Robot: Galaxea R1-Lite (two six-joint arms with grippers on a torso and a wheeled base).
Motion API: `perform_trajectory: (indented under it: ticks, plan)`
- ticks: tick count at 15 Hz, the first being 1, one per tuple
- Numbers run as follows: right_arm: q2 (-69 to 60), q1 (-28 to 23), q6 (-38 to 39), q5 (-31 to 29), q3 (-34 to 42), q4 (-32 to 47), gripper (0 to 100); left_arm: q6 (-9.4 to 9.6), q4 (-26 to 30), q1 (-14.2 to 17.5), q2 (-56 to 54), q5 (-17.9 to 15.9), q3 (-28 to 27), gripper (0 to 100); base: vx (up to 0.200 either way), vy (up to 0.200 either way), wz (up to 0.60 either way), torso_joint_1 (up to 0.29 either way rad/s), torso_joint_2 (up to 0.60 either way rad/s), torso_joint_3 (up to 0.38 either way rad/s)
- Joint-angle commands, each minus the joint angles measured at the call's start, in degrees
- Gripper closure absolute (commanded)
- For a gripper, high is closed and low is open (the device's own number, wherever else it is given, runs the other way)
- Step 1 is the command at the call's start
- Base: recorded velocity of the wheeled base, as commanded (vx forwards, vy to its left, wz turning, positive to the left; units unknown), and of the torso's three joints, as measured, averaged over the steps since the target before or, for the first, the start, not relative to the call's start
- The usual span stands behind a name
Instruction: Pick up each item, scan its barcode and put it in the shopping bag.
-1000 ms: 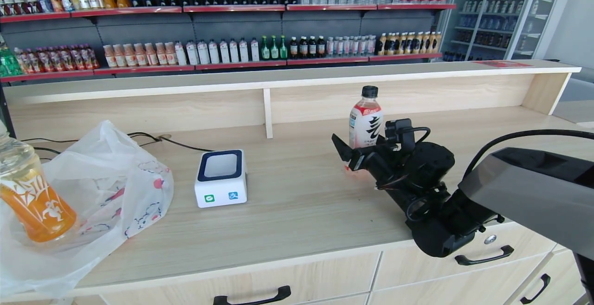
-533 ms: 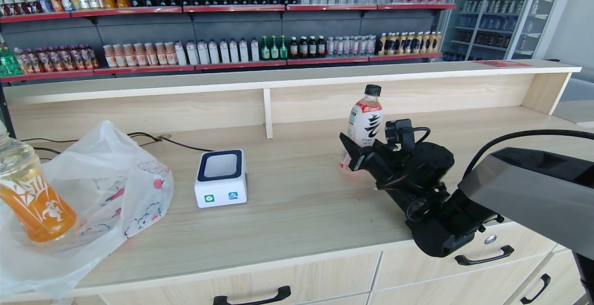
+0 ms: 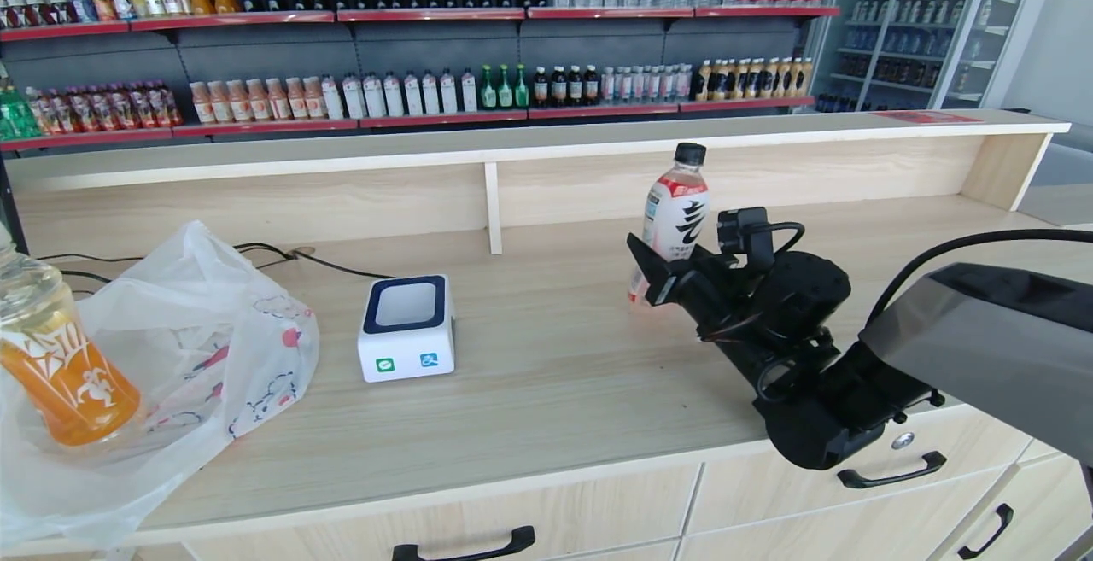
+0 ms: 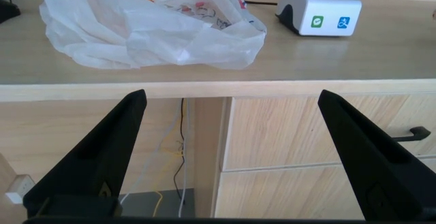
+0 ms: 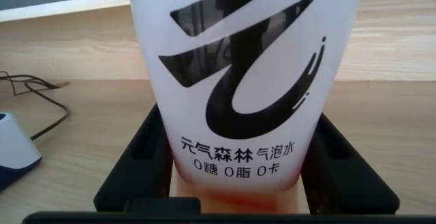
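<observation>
— Where is the plastic drink bottle with the white label and black cap (image 3: 676, 211)?

— Right of centre on the pale wooden counter (image 3: 546, 390), pinched low on its body by the right gripper (image 3: 659, 275). It leans, cap tipped to the right. In the right wrist view the black fingers (image 5: 139, 166) press against both sides of the bottle (image 5: 238, 81), with a pinkish tint at its base.

— Is the base on the wood?

— I cannot tell; the near finger covers that spot.

— And the left gripper (image 4: 231, 96)?

— Spread wide, holding nothing. It hangs below the counter's front edge, facing the drawer fronts (image 4: 306, 142).

— The thin translucent white shopping bag (image 3: 196, 330)?

— Crumpled at the counter's left end, well apart from the held bottle. A clear bottle of orange drink (image 3: 51, 365) stands in it (its upper part shows paler liquid). The left wrist view has the bag (image 4: 150, 33) too.

— The scanner?

— A small white cube with a dark-blue-rimmed top window (image 3: 407, 328), between the bag and the held bottle, nearer the bag. Black cables (image 3: 282, 254) run behind it.
</observation>
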Motion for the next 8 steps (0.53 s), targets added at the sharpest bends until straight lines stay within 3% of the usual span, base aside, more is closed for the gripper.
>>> perform_trajectory:
  ticks: [1, 8]
  plan:
    - [-2.6, 0.2, 0.0, 0.0, 0.3, -0.2, 100, 0.01, 0.0, 0.0, 0.0, 0.0, 0.0, 0, 0.000, 0.000, 0.00, 0.000, 0.00, 0.000]
    - [-11.5, 0.5, 0.6, -0.4, 9.1, -0.2, 100, -0.16, 0.2, 0.0, 0.0, -0.1, 0.0, 0, 0.000, 0.000, 0.00, 0.000, 0.00, 0.000]
